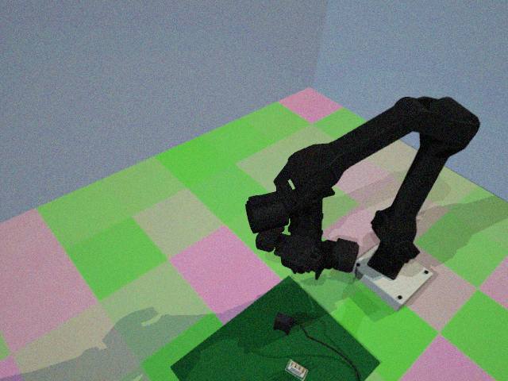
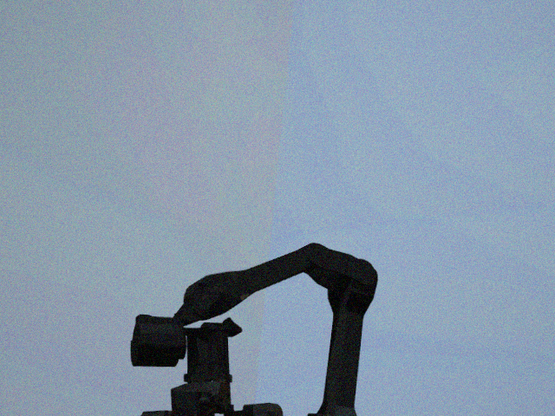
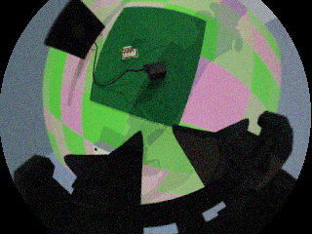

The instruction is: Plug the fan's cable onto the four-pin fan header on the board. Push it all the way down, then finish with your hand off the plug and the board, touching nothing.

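The green board (image 1: pixel 229 348) (image 3: pixel 187 39) lies flat in front of the arm. The small white four-pin header (image 1: pixel 296 370) (image 3: pixel 129 53) stands on it with its pins showing and no plug on it. The black plug (image 1: pixel 282 322) (image 3: pixel 156 71) is at the board, apart from the header; whether it rests on the surface is unclear. Its thin black cable (image 3: pixel 104 84) (image 1: pixel 328 347) curves away past the board's edge. My gripper (image 1: pixel 306 274) (image 3: pixel 157 131) is open and empty, above and beyond the board's back corner, clear of the plug. Its fingers are outside the exterior view.
A black square block (image 3: pixel 73 29), likely the fan, stands beside the board at the cable's far end in the wrist view. The arm's white base plate (image 1: pixel 385 286) is behind the board on the right. The exterior view shows only the upper arm (image 2: pixel 273 270) against the walls.
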You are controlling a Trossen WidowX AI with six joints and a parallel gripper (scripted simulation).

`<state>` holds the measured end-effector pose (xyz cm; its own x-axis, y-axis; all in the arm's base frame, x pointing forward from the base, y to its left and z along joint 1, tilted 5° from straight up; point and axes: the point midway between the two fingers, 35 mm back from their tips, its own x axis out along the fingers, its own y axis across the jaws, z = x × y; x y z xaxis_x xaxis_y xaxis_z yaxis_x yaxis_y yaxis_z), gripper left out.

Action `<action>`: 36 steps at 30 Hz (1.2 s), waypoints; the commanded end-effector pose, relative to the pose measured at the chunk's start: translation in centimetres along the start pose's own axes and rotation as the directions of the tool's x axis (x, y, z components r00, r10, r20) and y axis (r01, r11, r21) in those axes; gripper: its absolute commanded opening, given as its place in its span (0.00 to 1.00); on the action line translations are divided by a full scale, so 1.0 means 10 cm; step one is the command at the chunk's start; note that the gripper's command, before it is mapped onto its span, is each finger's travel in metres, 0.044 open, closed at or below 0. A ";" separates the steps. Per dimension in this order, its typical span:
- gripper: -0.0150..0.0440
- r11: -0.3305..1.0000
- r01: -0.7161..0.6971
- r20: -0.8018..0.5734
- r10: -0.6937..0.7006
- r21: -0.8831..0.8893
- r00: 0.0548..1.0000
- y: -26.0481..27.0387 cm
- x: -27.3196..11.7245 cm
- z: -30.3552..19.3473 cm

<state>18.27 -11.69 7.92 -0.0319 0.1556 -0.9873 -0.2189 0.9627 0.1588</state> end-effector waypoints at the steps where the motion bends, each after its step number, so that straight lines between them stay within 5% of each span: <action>1: 0.60 0.993 0.109 -0.041 -0.107 0.045 0.993 -0.04 -0.14 0.06; 9: 0.60 0.988 0.143 -0.060 -0.140 0.055 0.988 -0.03 -0.16 0.09; 13: 0.78 0.985 0.152 -0.062 -0.148 0.076 0.987 -0.04 -0.18 0.10; 16: 0.91 0.948 0.164 -0.062 -0.153 0.273 0.986 -0.05 -0.29 0.22; 18: 1.00 0.885 0.169 -0.063 -0.157 0.434 0.986 -0.05 -0.38 0.33; 26: 1.00 0.401 0.130 -0.063 -0.176 0.907 0.982 0.01 -0.71 0.77; 32: 1.00 0.044 0.071 -0.062 -0.185 0.996 0.981 0.08 -0.86 1.00; 36: 1.00 0.032 0.069 -0.062 -0.186 0.997 0.981 0.08 -0.87 1.00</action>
<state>24.91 -11.04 13.88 -0.0641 -0.0125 -0.9979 0.7006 0.7115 -0.0540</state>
